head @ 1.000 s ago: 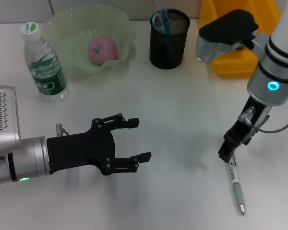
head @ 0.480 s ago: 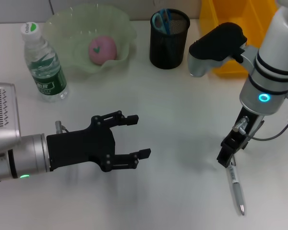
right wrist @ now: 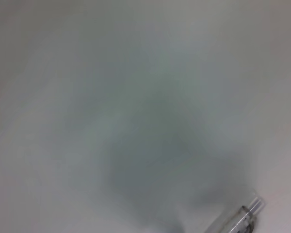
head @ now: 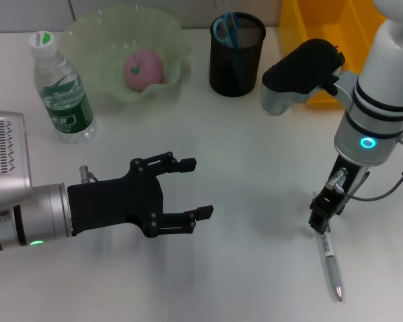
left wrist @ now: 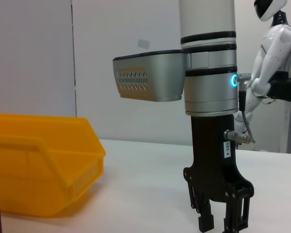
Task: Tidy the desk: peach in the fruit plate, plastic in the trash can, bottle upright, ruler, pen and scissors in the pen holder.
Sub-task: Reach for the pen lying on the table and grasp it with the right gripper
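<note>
White tabletop, the desk [head: 255, 134], carries everything here; the pen [head: 331, 263] lies flat on it near the front right, its tip pointing toward the front edge; the right gripper [head: 320, 218] hangs straight down over the pen's upper end, its black fingers close to the barrel, but whether they are apart or pressed onto the pen cannot be told from the head view; the left wrist view shows the same gripper [left wrist: 222, 221] from the side, pointing down at the desk, its fingers cut off at the picture's edge; the right wrist view shows only bare desk and the clear end of the pen [right wrist: 240, 219] in a corner.

The left gripper [head: 188, 191] reaches in from the left, held level above the desk's middle, its two black fingers spread well apart with nothing between them.

At the back left the bottle [head: 60, 87] stands upright, white cap on top; just beside it the fruit plate [head: 94, 40] holds the peach [head: 143, 69]; to the right of the plate stands the pen holder [head: 236, 60], with the blue handles of the scissors [head: 225, 28] sticking up out of it; the trash can [head: 322, 87] sits at the back right, partly hidden behind the right arm, well apart from the pen.
</note>
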Available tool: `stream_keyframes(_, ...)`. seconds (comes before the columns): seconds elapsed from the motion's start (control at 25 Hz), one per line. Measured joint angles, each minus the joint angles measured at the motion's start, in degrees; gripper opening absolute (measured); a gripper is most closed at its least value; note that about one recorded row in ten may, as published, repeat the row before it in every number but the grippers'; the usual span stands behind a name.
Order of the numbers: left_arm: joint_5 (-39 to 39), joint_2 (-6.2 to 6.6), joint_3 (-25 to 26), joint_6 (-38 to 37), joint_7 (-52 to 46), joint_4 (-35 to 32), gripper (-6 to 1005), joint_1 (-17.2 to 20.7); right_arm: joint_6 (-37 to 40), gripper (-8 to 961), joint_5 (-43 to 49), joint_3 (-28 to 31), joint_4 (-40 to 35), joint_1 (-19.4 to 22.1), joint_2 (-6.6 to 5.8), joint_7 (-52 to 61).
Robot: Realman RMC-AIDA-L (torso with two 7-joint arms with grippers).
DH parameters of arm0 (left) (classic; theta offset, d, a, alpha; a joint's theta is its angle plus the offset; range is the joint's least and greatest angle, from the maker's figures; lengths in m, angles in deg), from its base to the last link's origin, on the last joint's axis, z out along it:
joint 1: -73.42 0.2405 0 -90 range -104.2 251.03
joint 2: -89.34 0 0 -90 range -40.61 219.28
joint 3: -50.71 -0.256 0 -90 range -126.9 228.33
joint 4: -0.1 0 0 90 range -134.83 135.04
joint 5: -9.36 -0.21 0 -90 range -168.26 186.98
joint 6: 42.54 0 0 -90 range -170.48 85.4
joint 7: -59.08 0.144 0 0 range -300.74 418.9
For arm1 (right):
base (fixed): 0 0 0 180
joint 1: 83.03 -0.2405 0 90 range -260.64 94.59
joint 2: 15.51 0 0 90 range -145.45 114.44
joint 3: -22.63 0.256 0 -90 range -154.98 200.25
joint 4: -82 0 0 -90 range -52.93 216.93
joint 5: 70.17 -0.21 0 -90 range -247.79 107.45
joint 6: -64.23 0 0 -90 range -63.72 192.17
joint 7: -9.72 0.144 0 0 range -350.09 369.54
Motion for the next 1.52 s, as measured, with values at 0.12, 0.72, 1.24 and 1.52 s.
stream_keyframes(0.12,-0.04,0.0,0.0,0.05,0.0,0.0,831,-0.09,-0.42,498,0.03,-0.02,0.47,0.02,0.0,0.0)
stream_keyframes(0.72,-0.15,0.07,0.0,-0.06,0.0,-0.08,831,-0.29,-2.26,397,-0.03,-0.67,1.25,0.36,0.0,-0.01)
stream_keyframes(1.24,-0.13,0.09,0.0,-0.38,0.01,-0.17,831,-0.41,-2.31,364,-0.01,-0.66,1.3,0.74,0.0,0.23)
stream_keyframes(1.52,-0.13,0.09,0.0,-0.39,0.01,-0.17,831,-0.41,-2.32,332,0.19,-1.33,0.61,1.25,-0.01,0.4)
